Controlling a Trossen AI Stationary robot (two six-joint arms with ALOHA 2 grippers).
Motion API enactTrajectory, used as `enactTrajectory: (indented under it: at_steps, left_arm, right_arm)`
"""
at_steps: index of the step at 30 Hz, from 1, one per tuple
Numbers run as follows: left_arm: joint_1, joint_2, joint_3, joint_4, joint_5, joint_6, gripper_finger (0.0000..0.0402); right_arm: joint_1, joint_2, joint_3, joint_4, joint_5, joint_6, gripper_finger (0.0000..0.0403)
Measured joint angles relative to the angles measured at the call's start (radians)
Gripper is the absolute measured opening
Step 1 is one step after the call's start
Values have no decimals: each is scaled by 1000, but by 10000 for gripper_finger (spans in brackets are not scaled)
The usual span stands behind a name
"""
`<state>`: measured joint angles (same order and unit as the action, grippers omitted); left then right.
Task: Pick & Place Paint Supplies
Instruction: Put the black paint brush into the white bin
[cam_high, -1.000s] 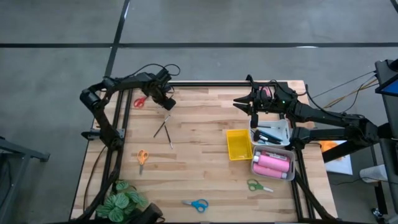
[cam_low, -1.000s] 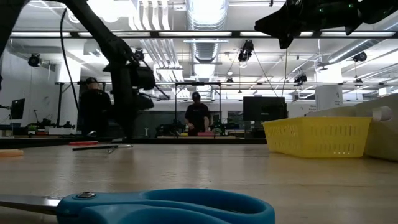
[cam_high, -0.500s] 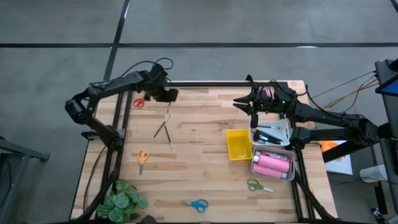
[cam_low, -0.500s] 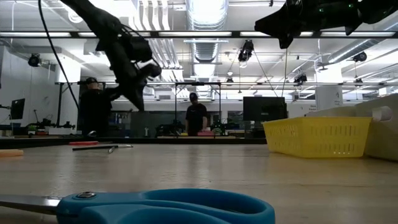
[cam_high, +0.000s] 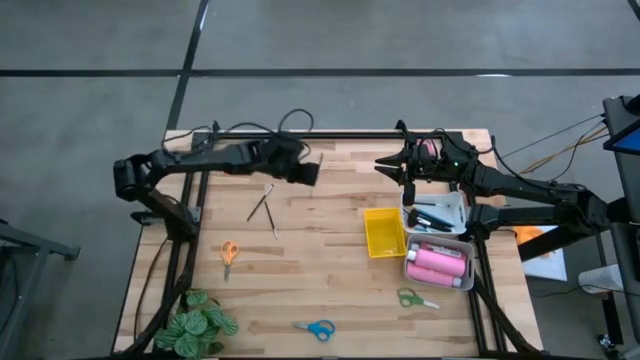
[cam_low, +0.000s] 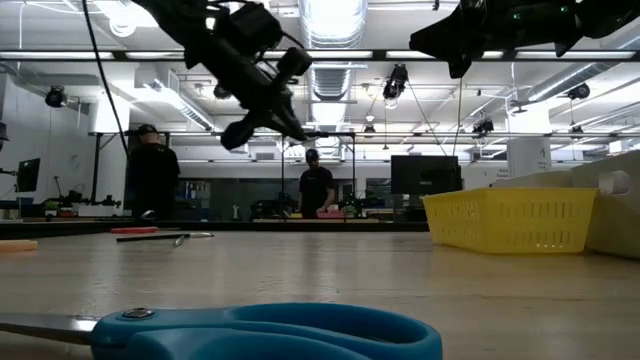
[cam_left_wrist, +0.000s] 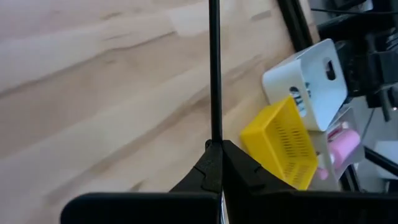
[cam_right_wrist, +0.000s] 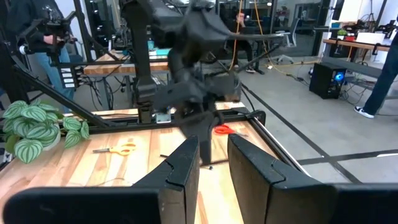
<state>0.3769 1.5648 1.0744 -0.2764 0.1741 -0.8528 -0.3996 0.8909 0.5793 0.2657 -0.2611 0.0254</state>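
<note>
The left gripper (cam_high: 312, 170) is up in the air over the far half of the table (cam_high: 320, 280), fingers pinched tight on a thin dark brush (cam_left_wrist: 214, 68) whose handle sticks straight out ahead of the fingers. Below and in front of it there's bare wood running across to the yellow tray (cam_high: 384, 231), which sits with its right edge against the white tray (cam_high: 440, 215), dark supplies inside that one. Just nearer the front edge, a clear bin holds the pink paint bottles (cam_high: 438, 264), tight against the table's right rim. The right gripper (cam_high: 388, 166) hangs above the far right corner, just behind the white tray, fingers a narrow gap apart with nothing between them. Over on the left, a few thin brushes (cam_high: 264, 206) lie loose on the wood, well clear of everything. Orange scissors (cam_high: 229, 254) lie near the left edge, red scissors (cam_right_wrist: 224, 130) by the far rail, green scissors (cam_high: 412, 298) just in front of the bin, blue scissors (cam_high: 315, 328) almost at the front edge. A leafy plant (cam_high: 198, 322) fills the front left corner. The centre of the table is wide open.
</note>
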Motion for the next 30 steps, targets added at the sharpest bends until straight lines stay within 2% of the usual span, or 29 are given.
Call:
enactTrajectory:
  at_steps: [5,10,20,24,30]
  left_arm:
    - [-55,107,1,147,-23,-125,0]
    - [-78,247,45,253,21,-231,0]
    - [-114,516,297,232,63,-274,0]
    - [-114,590,379,157,70,-274,0]
    - [-114,648,431,86,73,-274,0]
  right_arm:
    - [0,0,0,0,0,0,83]
    - [0,0,0,0,0,0,83]
    - [0,0,0,0,0,0,83]
    - [0,0,0,0,0,0,83]
    - [0,1,0,-2,0,0,83]
